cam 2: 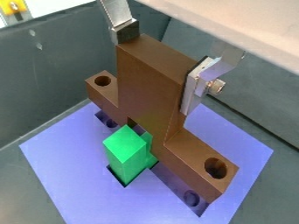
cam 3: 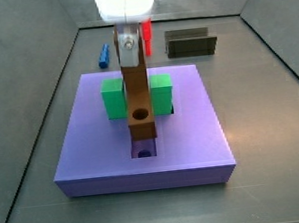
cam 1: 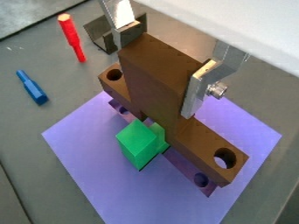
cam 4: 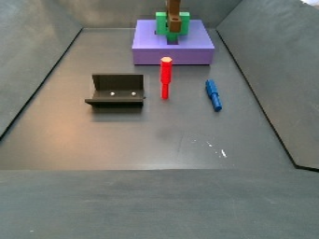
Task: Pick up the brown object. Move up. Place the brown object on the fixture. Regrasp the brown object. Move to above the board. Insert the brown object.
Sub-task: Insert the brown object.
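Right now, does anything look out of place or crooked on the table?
Nothing stands out. The gripper holds the brown object upright over the board, its lower end at the slot beside the green block. The red peg stands upright and the blue peg lies loose on the floor beside the empty fixture.

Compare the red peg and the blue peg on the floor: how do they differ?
The red peg is about the same size as the blue peg. The red peg stands beside the fixture; the blue peg lies farther from it. The red peg stands upright and the blue peg lies flat on the floor, both untouched, away from the end effector, which grips the brown bar over the board.
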Controlling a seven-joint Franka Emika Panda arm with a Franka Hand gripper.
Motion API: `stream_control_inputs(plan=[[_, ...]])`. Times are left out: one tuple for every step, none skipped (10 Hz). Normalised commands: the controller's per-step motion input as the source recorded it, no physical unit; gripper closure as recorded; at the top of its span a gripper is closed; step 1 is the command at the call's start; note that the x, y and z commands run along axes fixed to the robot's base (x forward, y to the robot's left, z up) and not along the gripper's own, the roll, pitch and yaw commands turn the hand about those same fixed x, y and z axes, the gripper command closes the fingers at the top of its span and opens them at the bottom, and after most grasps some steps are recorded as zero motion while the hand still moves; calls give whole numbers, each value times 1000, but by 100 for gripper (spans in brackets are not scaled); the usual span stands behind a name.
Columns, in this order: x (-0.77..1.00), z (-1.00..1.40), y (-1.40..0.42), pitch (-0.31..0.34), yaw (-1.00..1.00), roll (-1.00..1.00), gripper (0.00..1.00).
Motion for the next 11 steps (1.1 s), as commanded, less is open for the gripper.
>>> stream_control_inputs(plan=[[0,-226,0,0,0,0,100],[0,-217,0,0,0,0,100],[0,-206,0,0,0,0,100],[0,-174,0,0,0,20,100],[0,-151,0,0,0,81,100],[37,-160,0,0,0,116,100],[80,-140,0,0,-11,113,100],[160,-109,-26,1,-20,104,100],[166,-91,-26,3,-9,53,100],[226,-54,-94,6,0,39,100],[206,-69,-111,0,0,31,100]])
